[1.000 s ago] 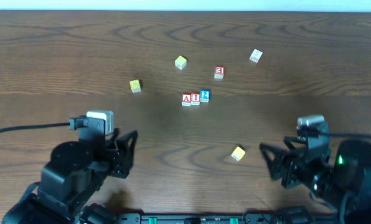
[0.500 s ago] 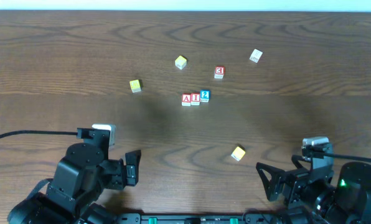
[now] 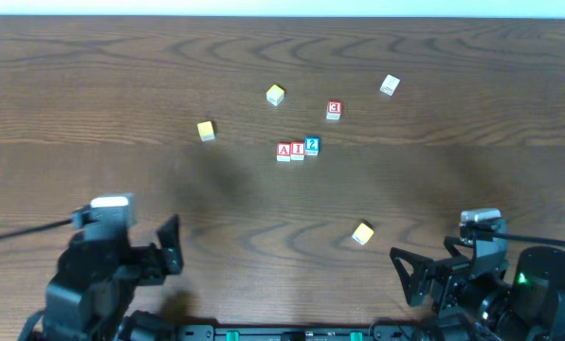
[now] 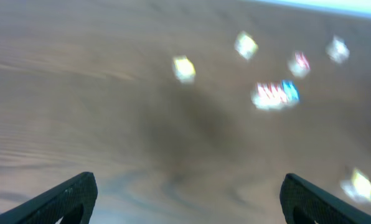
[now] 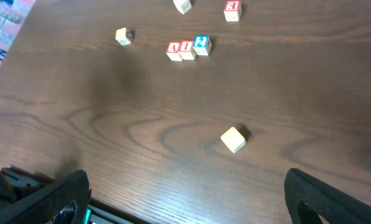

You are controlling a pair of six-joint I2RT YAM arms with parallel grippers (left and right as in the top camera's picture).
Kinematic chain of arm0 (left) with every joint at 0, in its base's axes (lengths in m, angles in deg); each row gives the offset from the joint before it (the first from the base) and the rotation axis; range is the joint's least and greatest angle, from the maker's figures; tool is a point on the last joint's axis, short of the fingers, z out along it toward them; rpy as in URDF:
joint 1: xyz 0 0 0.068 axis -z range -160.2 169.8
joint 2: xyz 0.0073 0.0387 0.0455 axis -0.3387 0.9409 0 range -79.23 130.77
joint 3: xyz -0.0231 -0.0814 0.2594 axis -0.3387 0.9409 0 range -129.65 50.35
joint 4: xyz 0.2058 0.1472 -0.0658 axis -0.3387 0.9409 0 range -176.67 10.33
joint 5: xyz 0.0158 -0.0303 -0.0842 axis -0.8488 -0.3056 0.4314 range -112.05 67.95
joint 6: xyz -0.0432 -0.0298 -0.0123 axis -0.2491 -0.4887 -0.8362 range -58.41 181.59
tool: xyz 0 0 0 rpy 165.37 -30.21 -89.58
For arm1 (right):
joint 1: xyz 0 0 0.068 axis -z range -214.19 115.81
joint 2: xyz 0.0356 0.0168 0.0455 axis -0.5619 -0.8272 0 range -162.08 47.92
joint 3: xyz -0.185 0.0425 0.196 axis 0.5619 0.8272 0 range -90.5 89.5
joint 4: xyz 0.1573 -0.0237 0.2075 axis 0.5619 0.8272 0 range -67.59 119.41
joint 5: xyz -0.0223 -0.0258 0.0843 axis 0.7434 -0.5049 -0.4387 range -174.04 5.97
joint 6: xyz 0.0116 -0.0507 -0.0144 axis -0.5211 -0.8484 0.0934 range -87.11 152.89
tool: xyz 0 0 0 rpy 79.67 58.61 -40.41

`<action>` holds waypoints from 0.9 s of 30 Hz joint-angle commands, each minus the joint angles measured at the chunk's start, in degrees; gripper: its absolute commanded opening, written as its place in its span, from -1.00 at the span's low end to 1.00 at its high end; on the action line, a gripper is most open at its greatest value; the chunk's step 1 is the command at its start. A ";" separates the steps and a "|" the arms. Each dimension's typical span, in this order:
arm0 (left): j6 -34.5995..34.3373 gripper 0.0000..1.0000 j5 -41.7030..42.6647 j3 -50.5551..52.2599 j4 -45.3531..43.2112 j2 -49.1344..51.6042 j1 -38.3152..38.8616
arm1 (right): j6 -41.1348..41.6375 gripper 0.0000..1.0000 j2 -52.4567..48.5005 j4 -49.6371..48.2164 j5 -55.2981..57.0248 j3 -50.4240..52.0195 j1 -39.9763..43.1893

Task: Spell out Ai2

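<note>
Wood-grain table (image 3: 93,76) carries the word near its middle. The A cube (image 3: 283,151), I cube (image 3: 298,150) and 2 cube (image 3: 312,145) stand in 1 tight row, each touching or just beside its neighbour, and read left to right from the robot's side. The 2 sits a shade farther from the robot than the other 2. The 3 cube (image 3: 334,109) lies near but apart, beyond the row, so it does not join the spelling. The yellow cubes (image 3: 206,131) and the cream cube (image 3: 389,85) are scattered well clear for the same reason.

The left gripper (image 4: 188,183) has its fingers spread wide with nothing between them (its view is motion-blurred). The right gripper (image 5: 185,180) is likewise spread wide and empty. Both are held high at the near edge, well apart from the cubes. That placement probably keeps the row undisturbed and in plain sight. I judge the spelling essentially done.
</note>
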 commanded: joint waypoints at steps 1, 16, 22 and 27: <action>5.49 0.91 -4.13 8.20 -5.33 -6.21 -6.25 | 0.66 0.98 0.09 0.09 0.15 0.17 0.15; 6.45 0.91 2.49 42.25 -26.49 -23.08 -15.47 | 0.66 0.99 0.09 0.09 0.17 0.17 0.15; 6.45 0.91 4.74 46.93 -28.06 -26.12 -15.47 | 0.66 0.98 0.09 0.09 0.17 0.17 0.15; 7.48 0.90 4.92 47.23 -28.17 -27.45 -15.47 | 0.66 0.99 0.09 0.09 0.17 0.17 0.15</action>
